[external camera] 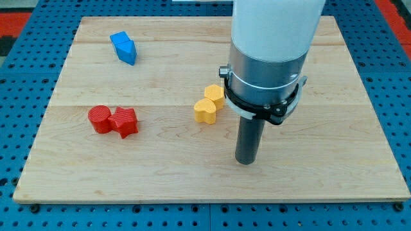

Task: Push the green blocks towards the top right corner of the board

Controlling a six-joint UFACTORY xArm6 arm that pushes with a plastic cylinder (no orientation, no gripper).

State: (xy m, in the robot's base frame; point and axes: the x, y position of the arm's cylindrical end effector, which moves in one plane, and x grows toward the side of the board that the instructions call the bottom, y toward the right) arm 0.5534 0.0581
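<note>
No green block shows anywhere in the camera view; the arm's white and grey body hides part of the board at the view's upper right. My tip rests on the wooden board, below and to the right of the two yellow blocks. It touches no block.
A yellow hexagonal block and a yellow heart-shaped block touch near the middle. A red round block and a red star-shaped block touch at the left. Two blue blocks lie at the upper left. Blue pegboard surrounds the board.
</note>
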